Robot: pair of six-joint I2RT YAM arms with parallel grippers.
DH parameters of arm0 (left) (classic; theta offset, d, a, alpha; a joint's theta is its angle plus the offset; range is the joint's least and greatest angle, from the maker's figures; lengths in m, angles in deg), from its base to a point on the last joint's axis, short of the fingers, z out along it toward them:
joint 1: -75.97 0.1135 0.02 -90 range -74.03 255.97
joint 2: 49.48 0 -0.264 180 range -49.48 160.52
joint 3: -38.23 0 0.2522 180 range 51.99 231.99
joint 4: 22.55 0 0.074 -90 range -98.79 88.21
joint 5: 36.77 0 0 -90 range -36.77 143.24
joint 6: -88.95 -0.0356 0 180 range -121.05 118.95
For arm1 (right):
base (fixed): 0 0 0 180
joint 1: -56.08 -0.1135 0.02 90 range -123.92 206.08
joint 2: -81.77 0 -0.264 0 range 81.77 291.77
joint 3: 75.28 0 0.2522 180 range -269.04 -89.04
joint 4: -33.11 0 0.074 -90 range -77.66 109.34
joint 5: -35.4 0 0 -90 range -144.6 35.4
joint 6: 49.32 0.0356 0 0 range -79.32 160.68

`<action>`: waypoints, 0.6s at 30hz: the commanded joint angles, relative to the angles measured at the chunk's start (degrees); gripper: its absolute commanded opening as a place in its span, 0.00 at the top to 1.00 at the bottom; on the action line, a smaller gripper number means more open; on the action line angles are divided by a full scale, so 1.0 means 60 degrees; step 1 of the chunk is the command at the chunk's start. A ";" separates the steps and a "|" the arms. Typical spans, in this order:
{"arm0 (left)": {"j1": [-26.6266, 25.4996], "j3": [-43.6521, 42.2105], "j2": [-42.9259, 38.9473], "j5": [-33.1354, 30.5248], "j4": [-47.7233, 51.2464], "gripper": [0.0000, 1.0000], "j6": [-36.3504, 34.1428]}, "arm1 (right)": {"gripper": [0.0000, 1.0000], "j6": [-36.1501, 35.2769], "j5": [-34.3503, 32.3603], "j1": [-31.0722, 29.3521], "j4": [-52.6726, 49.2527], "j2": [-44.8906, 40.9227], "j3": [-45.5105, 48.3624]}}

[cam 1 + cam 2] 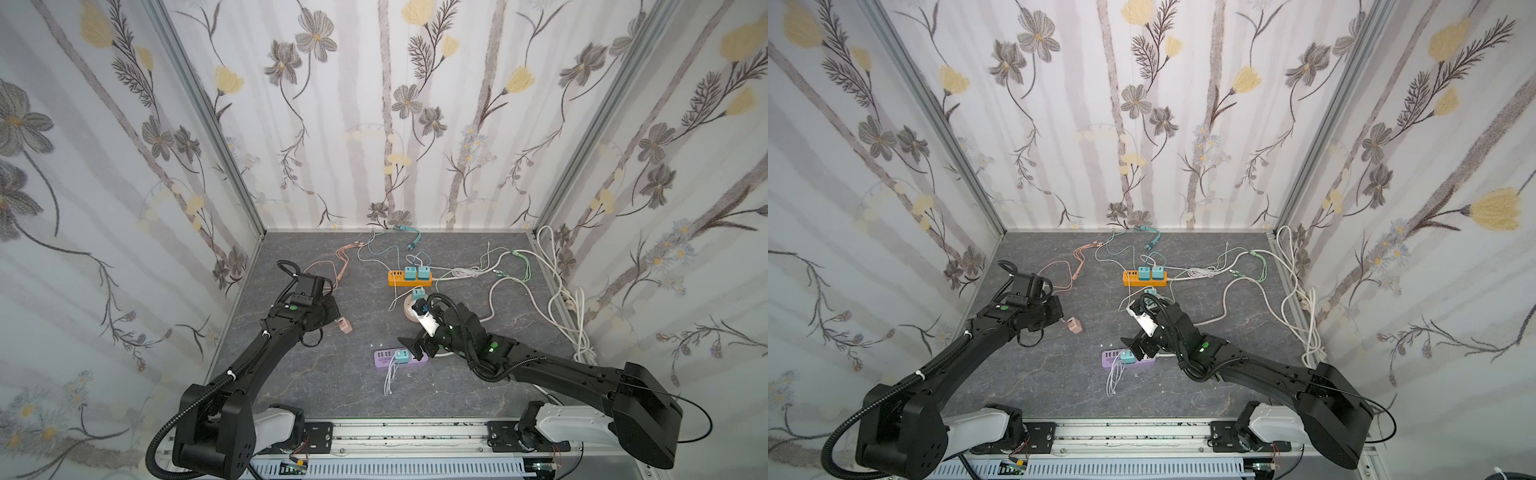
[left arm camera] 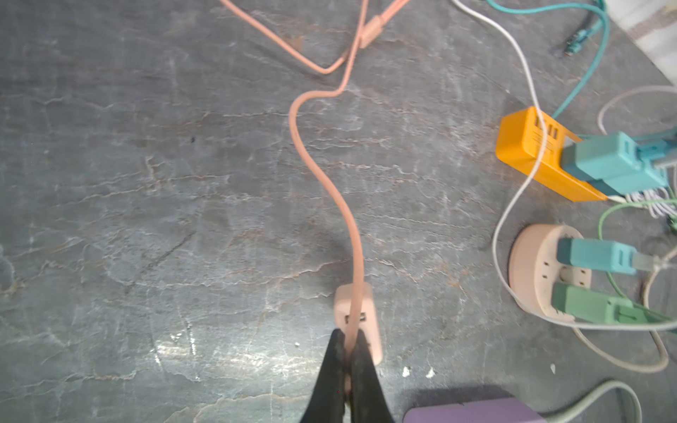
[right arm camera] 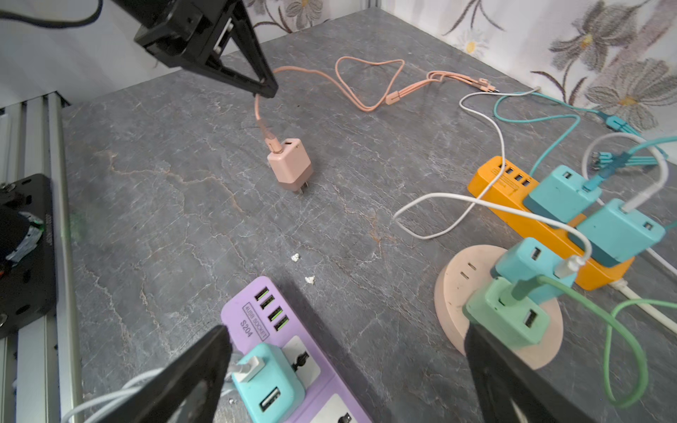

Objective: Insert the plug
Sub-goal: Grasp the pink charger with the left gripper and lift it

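The plug is a pink charger block [image 3: 289, 164] on a pink cable [image 2: 322, 175]. It hangs tilted with its prongs down at the table surface, at mid-left in both top views [image 1: 345, 325] [image 1: 1074, 325]. My left gripper [image 2: 348, 335] is shut on the pink cable just above the block. My right gripper [image 3: 347, 329] is open with nothing between its fingers. It hovers between the purple power strip [image 3: 252, 311] and the round pink socket [image 3: 454, 289]. A teal charger [image 3: 267, 384] sits in the purple strip [image 1: 384, 360], with free sockets beside it.
An orange power strip [image 1: 399, 279] carrying two teal chargers lies behind the round socket [image 1: 408, 311], which holds a teal and a green charger. White, teal and green cables sprawl over the back and right of the table. A white cord bundle [image 1: 573, 307] runs along the right wall.
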 commanded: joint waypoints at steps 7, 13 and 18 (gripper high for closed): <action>-0.0445 0.1467 -0.0071 0.1667 0.1245 1.00 -0.1277 | 0.01 -0.1083 0.0897 -0.0011 0.0917 0.0606 -0.0418; -0.0760 0.2202 0.0223 0.2542 0.1387 1.00 -0.1417 | 0.01 -0.0795 0.0511 -0.0011 0.1783 0.0820 -0.0264; -0.0763 0.2874 0.0298 0.3940 0.1384 1.00 -0.1437 | 0.01 -0.0709 0.0704 0.0032 0.2557 0.0784 0.0077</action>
